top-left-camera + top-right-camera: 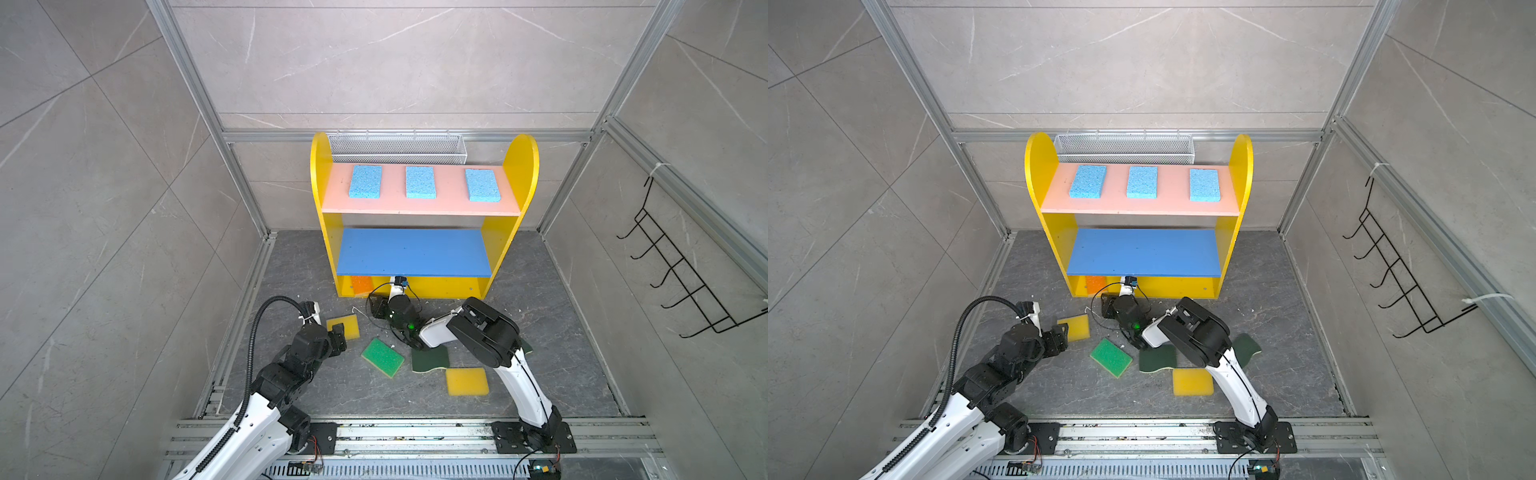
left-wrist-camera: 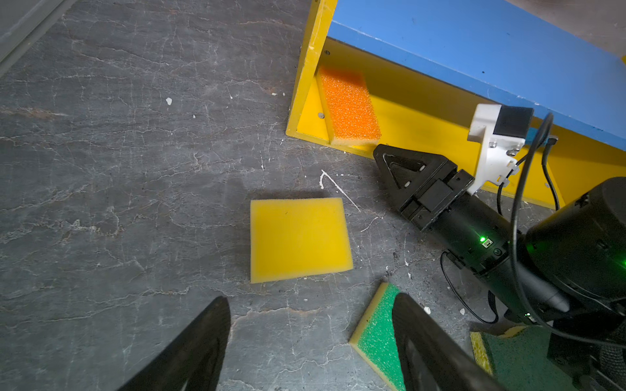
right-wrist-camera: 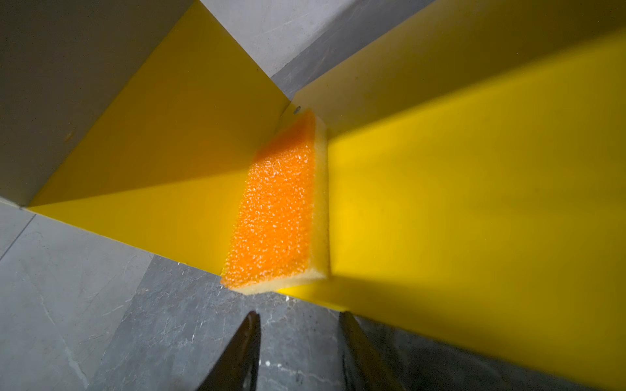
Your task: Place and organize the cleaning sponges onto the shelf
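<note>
Right wrist: sponge (image 3: 277, 210) (fwd of hand (image 3: 298, 315))

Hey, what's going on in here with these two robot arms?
Sponge shelving, partway done. Three blue sponges sit on top of the shelf; an orange sponge lies on its bottom tier, with the right hand open and empty before it. The left hand hovers open by a yellow sponge on the floor.
</note>
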You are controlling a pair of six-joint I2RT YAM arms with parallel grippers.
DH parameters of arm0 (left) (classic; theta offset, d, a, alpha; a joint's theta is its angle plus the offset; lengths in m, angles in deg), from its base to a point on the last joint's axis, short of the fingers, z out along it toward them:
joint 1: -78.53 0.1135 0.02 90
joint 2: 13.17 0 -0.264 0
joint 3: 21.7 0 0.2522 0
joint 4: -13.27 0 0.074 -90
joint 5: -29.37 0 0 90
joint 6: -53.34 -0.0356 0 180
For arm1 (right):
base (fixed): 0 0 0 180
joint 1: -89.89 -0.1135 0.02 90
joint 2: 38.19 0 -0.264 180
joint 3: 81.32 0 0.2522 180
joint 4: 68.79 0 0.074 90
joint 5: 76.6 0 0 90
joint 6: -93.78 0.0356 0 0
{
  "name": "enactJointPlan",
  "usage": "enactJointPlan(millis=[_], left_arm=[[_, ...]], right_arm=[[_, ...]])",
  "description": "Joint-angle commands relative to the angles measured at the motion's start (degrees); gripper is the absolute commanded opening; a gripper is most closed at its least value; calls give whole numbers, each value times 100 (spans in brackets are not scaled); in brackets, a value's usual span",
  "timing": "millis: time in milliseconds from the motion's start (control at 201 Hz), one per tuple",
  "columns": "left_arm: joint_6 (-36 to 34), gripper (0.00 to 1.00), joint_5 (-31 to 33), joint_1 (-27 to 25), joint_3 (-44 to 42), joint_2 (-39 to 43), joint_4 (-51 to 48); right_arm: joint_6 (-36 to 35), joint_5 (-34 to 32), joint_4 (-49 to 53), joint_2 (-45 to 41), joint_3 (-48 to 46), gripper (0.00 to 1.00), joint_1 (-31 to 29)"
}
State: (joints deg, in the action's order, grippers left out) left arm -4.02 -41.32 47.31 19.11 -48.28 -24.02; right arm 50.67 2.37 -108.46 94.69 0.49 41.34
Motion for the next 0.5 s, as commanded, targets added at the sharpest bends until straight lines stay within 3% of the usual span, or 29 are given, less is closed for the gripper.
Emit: enactJointPlan(millis=[0,493], left_arm=[[67,78,73,20,-39,24,217],[82,78,73,20,-251,92,357]], right_arm=[[67,13,-621,182,59,41,125],[-3,-211,-903,134,-160,41,133]])
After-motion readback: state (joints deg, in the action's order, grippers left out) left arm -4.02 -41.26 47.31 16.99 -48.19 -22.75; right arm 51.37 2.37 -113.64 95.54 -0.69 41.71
